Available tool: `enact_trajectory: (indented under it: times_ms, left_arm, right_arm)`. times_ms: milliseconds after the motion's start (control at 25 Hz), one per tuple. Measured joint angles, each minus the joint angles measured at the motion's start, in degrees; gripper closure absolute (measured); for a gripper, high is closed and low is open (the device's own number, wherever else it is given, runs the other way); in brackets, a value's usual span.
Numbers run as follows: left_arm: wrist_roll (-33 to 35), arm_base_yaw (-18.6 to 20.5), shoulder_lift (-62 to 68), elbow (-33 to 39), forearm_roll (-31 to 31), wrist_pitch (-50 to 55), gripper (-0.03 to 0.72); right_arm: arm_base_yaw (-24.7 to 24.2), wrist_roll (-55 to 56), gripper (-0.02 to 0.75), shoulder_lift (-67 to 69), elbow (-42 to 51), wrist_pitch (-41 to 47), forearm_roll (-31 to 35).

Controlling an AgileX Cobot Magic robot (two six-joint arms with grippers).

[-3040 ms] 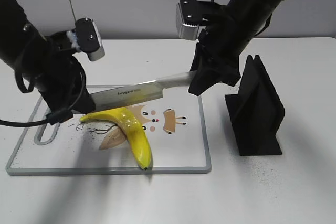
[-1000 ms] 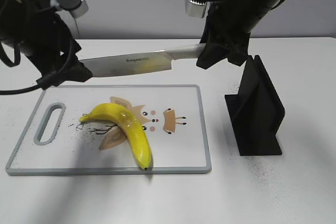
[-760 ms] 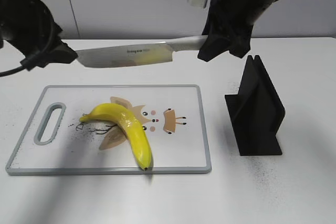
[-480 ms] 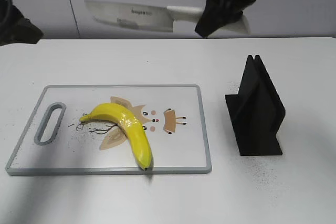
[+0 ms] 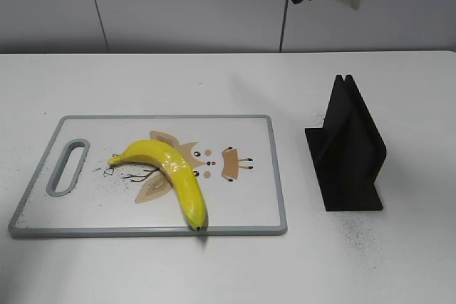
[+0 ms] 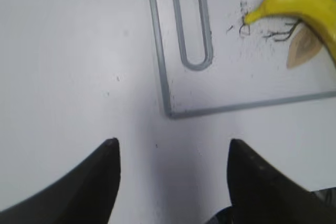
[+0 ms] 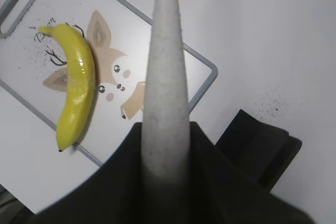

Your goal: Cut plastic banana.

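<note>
The left pincer [image 6: 170, 182] hangs spread and empty above the bare surface [image 6: 68, 51], with the cutting board [image 6: 167, 98] at its 12 o'clock and the plastic banana [image 6: 299, 6] at its 2 o'clock, well apart. On the board the banana lies whole, uncut. The right pincer [image 7: 164, 156] pinches the knife [image 7: 165, 66] by its pale handle, high above, with the banana at about its 10 o'clock. The risk I see: a descent from such height can miss or push the glossy banana aside.
</note>
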Motion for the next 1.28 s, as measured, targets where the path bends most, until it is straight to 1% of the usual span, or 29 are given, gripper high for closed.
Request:
enact_trajectory:
  times_ms: [80, 280, 480, 560, 680, 840, 1040, 1280]
  left_arm:
    - [-1.46, 0.99, -0.33, 0.0, 0.9, 5.5, 0.087]
    - [-7.28, 1.39, -8.01, 2.06, 5.93, 7.13, 0.101]
    - [-10.15, 1.39, -21.25, 6.66, 12.33, 7.37, 0.101]
    - [-10.94, 1.39, -26.51, 9.29, 13.76, 7.54, 0.101]
    - [-12.6, 1.39, -34.79, 13.45, 14.5, 7.59, 0.103]
    - [-13.1, 1.39, -46.02, 19.6, 14.62, 7.69, 0.103]
    - [-13.42, 1.39, -58.35, 25.78, 15.82, 7.69, 0.103]
    - [-13.51, 1.39, -69.26, 31.55, 17.16, 7.85, 0.103]
  right_arm:
    - [0.0, 4.65, 0.577, -0.95, 0.56, 0.06, -0.42]
    - [0.0, 9.93, 0.577, -6.97, 5.32, 0.16, -0.97]
    - [0.0, 15.15, 0.577, -14.97, 14.9, -0.23, -3.86]
    - [0.0, 17.78, 0.577, -18.49, 19.78, -2.21, -5.43]
    - [0.0, 21.33, 0.577, -23.58, 28.2, -7.82, -6.78]
    - [0.0, 25.5, 0.577, -29.75, 37.68, -13.72, -8.94]
    - [0.0, 30.3, 0.577, -35.22, 47.22, -16.84, -12.81]
    - [0.0, 33.02, 0.577, -40.13, 54.49, -19.75, -13.63]
